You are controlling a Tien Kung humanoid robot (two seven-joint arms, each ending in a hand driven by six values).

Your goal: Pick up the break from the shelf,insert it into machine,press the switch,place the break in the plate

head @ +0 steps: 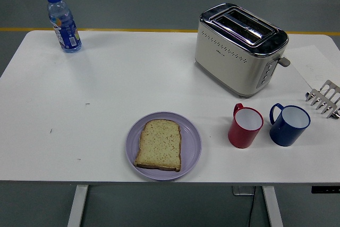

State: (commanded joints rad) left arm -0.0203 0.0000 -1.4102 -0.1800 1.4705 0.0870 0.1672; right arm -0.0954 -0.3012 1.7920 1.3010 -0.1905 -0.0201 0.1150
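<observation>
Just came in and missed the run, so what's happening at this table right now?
Nothing is being handled at this moment: no robot hand or person is in view. A slice of bread lies flat on the purple plate near the table's front edge. The toaster stands behind and to the right, its slots empty as far as can be seen. The metal rack at the right edge holds no bread. So the task looks finished.

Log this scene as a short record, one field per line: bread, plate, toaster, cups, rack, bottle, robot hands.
bread: one slice lying flat on the plate
plate: lavender, near table edge, centre
toaster: cream and chrome, far right, slots look empty
cups: red cup beside blue cup, both upright
rack: metal rack at right edge, no bread visible
bottle: water bottle, far left, upright
robot hands: none in view
</observation>
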